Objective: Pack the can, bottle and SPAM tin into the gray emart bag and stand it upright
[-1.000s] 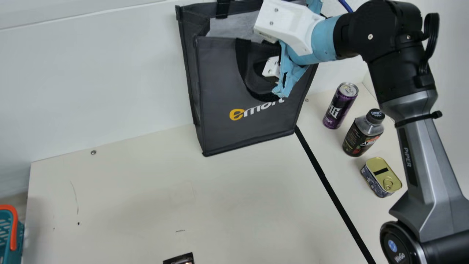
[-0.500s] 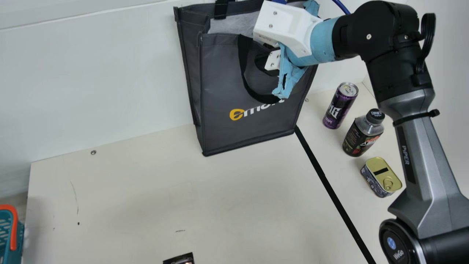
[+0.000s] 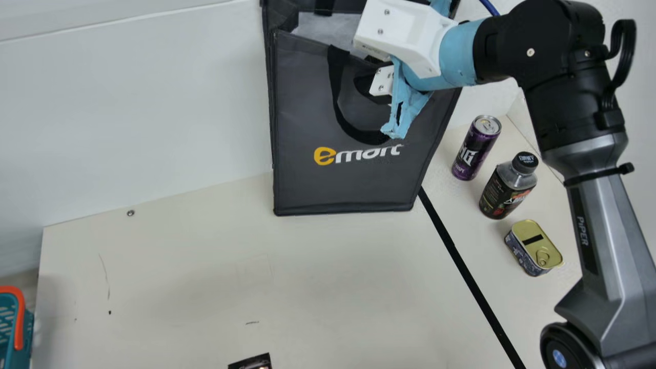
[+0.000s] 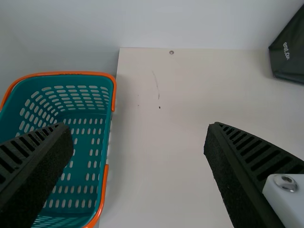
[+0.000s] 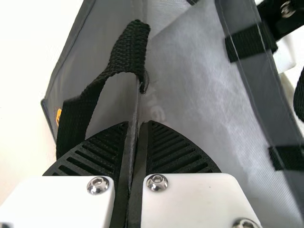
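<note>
Bag (image 3: pixel 343 118) of dark gray fabric with black strap handles – held roughly upright at its rim by the right gripper (image 3: pixel 382 82).
One wall of the bag is pinched between the tightly closed jaws, and pale gray lining is shown at the open mouth. A slim purple can (image 3: pixel 476 147), a dark bottle (image 3: pixel 507 187) with a black cap and a flat gold-topped tin (image 3: pixel 533 248) are set in a row on the cream counter (image 3: pixel 179 266), separated from the bag by a black strip (image 3: pixel 470 277). The jaws of the left gripper (image 4: pixel 138 126) are spread wide – nothing is held – near a teal slotted basket (image 4: pixel 57 80) with orange handles.
</note>
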